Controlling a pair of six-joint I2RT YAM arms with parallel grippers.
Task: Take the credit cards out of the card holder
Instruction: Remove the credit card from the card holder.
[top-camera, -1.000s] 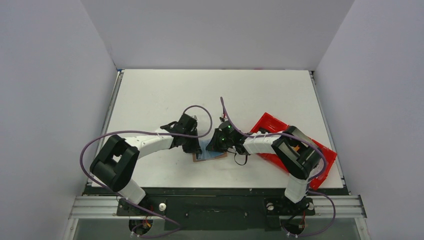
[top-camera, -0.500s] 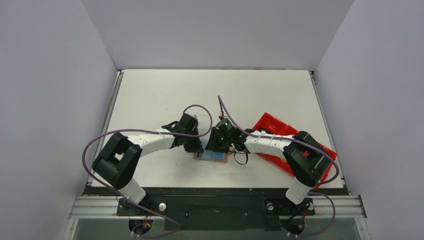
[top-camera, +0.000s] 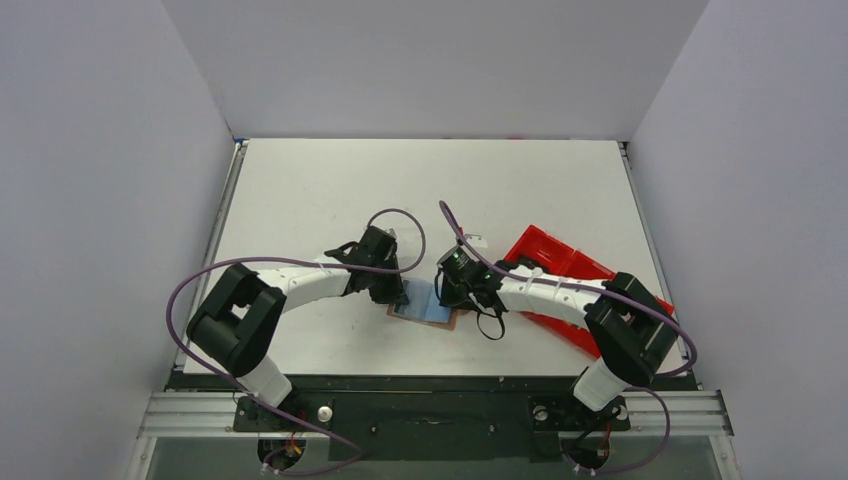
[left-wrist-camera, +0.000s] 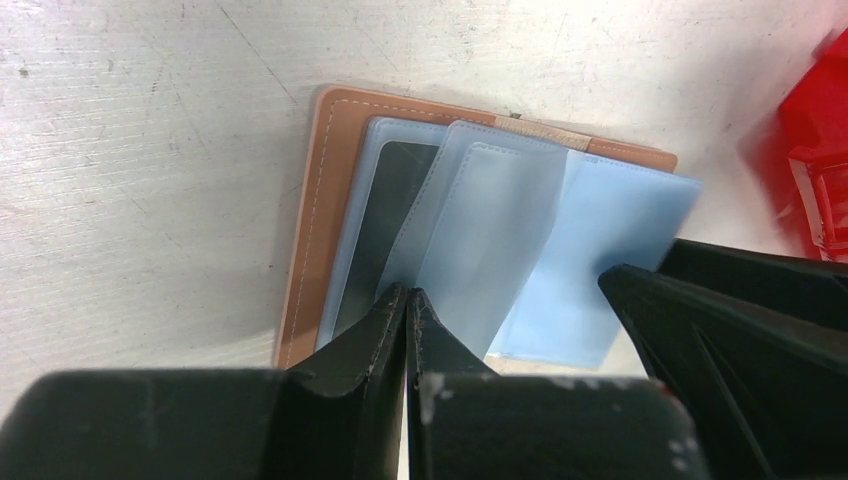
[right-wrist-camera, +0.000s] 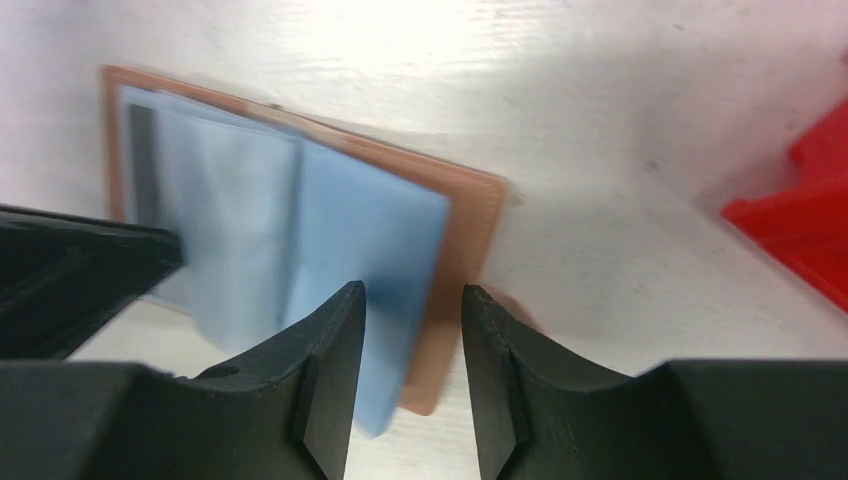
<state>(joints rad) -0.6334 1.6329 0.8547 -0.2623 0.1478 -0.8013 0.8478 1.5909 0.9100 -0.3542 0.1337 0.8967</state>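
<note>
Since the right gripper (top-camera: 452, 290) was clamped shut a second ago and its jaws now stand partly apart, it has let go of whatever it was pinching. Over that second its wrist has also slid a little toward 3 o'clock, uncovering more of the blue panels.

The card holder (top-camera: 425, 303) lies open and flat on the table (top-camera: 330, 190), toward 6 o'clock from the table's centre. The red tray (top-camera: 560, 262) sits at its 3 o'clock.

- Left gripper (left-wrist-camera: 405, 310): fingers pressed fully together at the holder's 9 o'clock side, tips on the edge of a clear sleeve (left-wrist-camera: 490, 230). Whether the sleeve is pinched or only pressed down cannot be told.
- Right gripper, wrist view (right-wrist-camera: 408, 295): narrow gap, hovering over the corner of the blue panel and brown cover (right-wrist-camera: 470, 230); nothing is held.
- A dark insert (left-wrist-camera: 385, 225), probably a card, sits in the innermost pocket. No card lies outside the holder.

Judgement: the release reads as a regrip while the left claw steadies the holder. Extraction has not begun. The next grasp needs a card edge rather than a floppy sleeve, or the holder may lift with it.
</note>
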